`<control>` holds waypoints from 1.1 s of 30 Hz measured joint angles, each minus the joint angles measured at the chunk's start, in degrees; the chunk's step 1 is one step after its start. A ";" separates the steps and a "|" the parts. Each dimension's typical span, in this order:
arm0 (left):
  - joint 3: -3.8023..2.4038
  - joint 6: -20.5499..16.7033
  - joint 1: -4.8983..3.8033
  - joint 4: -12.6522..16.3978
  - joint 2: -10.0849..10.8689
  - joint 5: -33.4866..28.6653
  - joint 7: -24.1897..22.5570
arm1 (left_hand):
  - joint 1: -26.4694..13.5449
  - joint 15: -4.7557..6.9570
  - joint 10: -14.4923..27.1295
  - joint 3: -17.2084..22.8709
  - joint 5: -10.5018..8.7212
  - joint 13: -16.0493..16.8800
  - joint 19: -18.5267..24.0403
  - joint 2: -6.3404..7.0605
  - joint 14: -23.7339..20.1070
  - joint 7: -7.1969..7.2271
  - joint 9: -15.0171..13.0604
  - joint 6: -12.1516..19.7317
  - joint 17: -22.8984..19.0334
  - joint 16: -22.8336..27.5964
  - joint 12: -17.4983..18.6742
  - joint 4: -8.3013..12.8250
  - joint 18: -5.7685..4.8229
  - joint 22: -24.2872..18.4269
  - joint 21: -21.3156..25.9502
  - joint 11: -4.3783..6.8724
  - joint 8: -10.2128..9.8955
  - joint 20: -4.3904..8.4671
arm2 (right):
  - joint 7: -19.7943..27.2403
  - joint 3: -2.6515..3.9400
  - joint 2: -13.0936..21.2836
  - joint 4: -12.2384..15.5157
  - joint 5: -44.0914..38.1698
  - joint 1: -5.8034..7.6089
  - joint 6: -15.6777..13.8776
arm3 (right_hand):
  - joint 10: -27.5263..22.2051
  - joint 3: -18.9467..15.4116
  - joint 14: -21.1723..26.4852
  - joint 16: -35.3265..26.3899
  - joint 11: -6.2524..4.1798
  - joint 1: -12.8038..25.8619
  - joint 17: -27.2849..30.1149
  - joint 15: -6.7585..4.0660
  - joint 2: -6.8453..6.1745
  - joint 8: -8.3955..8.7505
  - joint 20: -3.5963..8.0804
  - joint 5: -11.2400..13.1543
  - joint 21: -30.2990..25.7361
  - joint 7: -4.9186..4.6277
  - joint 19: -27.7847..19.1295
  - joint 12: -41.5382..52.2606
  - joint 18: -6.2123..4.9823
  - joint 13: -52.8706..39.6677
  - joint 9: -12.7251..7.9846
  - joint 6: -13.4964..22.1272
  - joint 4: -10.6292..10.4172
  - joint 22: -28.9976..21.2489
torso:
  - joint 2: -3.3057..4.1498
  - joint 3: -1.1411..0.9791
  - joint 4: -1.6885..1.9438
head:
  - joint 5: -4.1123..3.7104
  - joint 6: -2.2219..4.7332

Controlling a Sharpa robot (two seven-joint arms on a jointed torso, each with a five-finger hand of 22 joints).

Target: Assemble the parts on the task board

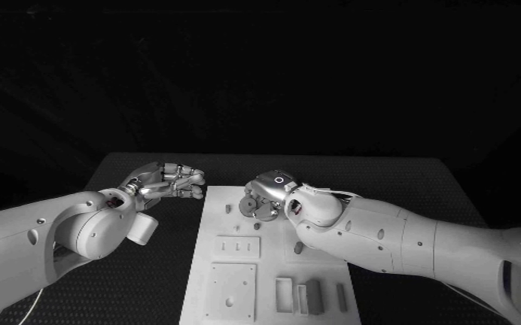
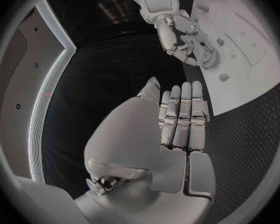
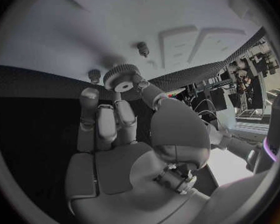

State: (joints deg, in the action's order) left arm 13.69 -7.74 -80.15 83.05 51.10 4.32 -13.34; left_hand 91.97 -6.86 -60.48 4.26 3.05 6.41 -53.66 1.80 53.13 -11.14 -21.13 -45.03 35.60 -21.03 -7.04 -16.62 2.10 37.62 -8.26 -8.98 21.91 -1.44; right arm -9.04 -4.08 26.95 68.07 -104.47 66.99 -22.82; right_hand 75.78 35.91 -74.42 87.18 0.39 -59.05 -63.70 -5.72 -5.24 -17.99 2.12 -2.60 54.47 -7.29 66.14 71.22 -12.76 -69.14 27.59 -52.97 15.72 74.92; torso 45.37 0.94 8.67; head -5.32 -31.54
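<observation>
Left hand (image 1: 163, 180) hovers empty, fingers loosely apart, left of the white board (image 1: 233, 283). At centre the right hand (image 1: 268, 192) pinches a gear (image 3: 122, 77) over the board's top end. Next it probably needs lining up onto a peg (image 3: 142, 47).

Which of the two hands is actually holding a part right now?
The right hand. It pinches a gear in its fingertips over the task board, while the left hand holds nothing, beside the board.
</observation>
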 measured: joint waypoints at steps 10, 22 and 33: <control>0.00 0.02 0.00 -0.07 -0.19 0.00 0.06 | 0.00 0.00 0.00 0.00 0.00 0.01 0.00 0.00 0.00 0.00 0.00 0.00 0.07 0.22 0.00 0.00 -0.05 0.00 0.23 0.00 0.00 0.00 | -0.30 -0.08 -0.46 -1.04 -0.55 -0.24 -0.03 | 0.00 -0.01 0.00 0.00 0.00 -0.33 0.00 0.01 -0.28 0.03 -0.10 0.17 0.00 0.13 0.09 0.00 0.00 0.04 0.00 -0.42 0.00 0.00 | 0.03 -0.07 -0.06 | 0.09 0.17; 0.00 0.02 0.00 -0.18 -0.21 0.00 0.12 | 0.00 0.00 0.00 0.00 0.00 0.01 0.00 0.00 0.00 0.00 -0.05 0.00 0.07 0.22 0.00 0.00 -0.32 0.00 0.23 0.00 0.00 0.00 | -0.74 -0.07 -0.87 -1.81 -1.01 -0.25 -0.09 | 0.00 -0.02 0.00 0.00 0.00 -0.50 0.13 0.01 -0.12 0.30 -0.10 0.16 0.00 0.14 0.09 0.00 0.00 0.08 0.00 -0.52 0.02 0.00 | 0.03 -0.10 -0.07 | 0.02 0.12; 0.00 0.04 0.01 -0.25 -0.33 0.00 0.15 | 0.00 0.00 0.00 0.00 0.00 0.01 0.00 0.00 0.00 0.00 -0.04 0.00 0.11 0.22 0.00 0.00 -0.37 0.00 0.23 0.00 0.00 0.00 | -0.85 -0.09 -1.56 -2.57 -1.10 -0.30 0.11 | 0.00 -0.03 0.00 0.00 0.00 -0.88 0.66 0.02 -0.36 0.71 -0.11 -0.06 0.00 0.16 0.08 -0.56 0.00 0.47 0.00 -0.54 0.03 -0.01 | 0.03 -0.09 -0.04 | -0.08 0.12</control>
State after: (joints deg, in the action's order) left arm 13.70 -7.70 -80.14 82.79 50.77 4.32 -13.18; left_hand 91.96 -6.86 -60.49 4.26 3.05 6.42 -53.65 1.80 53.13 -11.14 -21.17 -45.04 35.71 -20.81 -7.04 -16.62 1.74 37.63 -8.04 -8.98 21.91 -1.44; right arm -9.88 -4.17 25.39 65.50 -105.57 66.69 -22.71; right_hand 75.78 35.88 -74.42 87.18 0.39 -59.93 -63.04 -5.70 -5.60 -17.28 2.01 -2.66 54.47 -7.12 66.22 70.66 -12.76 -68.67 27.60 -53.51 15.74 74.91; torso 45.41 0.85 8.64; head -5.41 -31.42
